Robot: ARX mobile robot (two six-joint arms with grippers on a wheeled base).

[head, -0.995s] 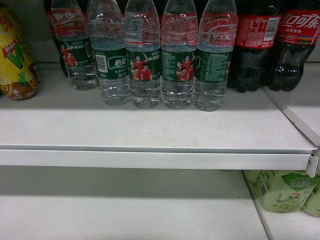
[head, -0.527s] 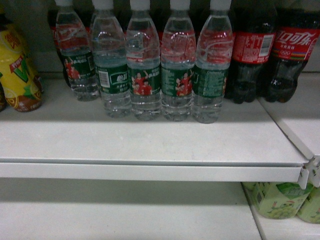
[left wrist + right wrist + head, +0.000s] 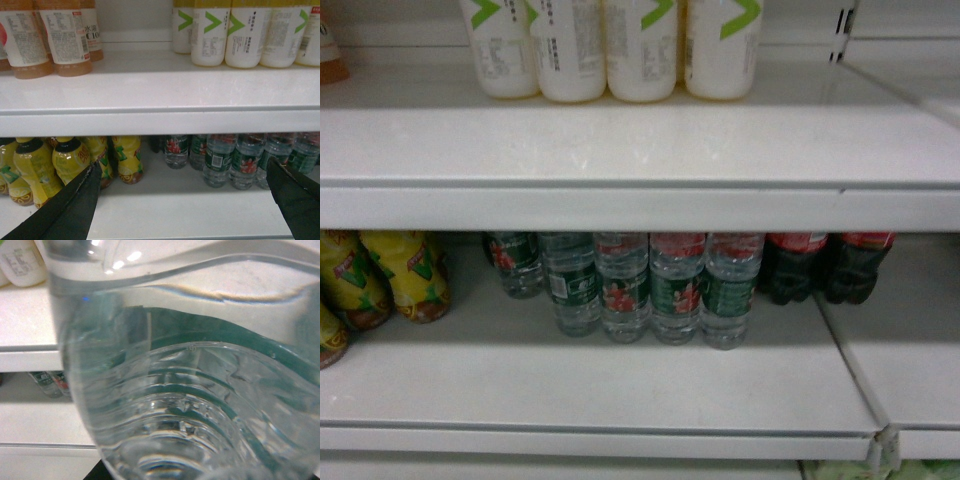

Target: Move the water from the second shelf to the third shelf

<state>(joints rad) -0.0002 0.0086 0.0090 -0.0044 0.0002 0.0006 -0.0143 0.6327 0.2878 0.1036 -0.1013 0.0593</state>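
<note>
One water bottle [image 3: 190, 390] fills almost the whole right wrist view, very close to the camera. It is clear ribbed plastic with water inside and a dark green label band around it. Its pose cannot be told exactly. More water bottles [image 3: 650, 290] with green labels and red figures stand upright in a row toward the back of the lower shelf [image 3: 600, 395], touching each other.

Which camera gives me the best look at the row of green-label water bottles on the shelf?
The head view: the green-label water bottles stand centred there, though the shelf above hides their tops. The left wrist view shows the same row off to the right, between the open left hand's fingers. The right wrist view is filled by one bottle, very close.
</note>
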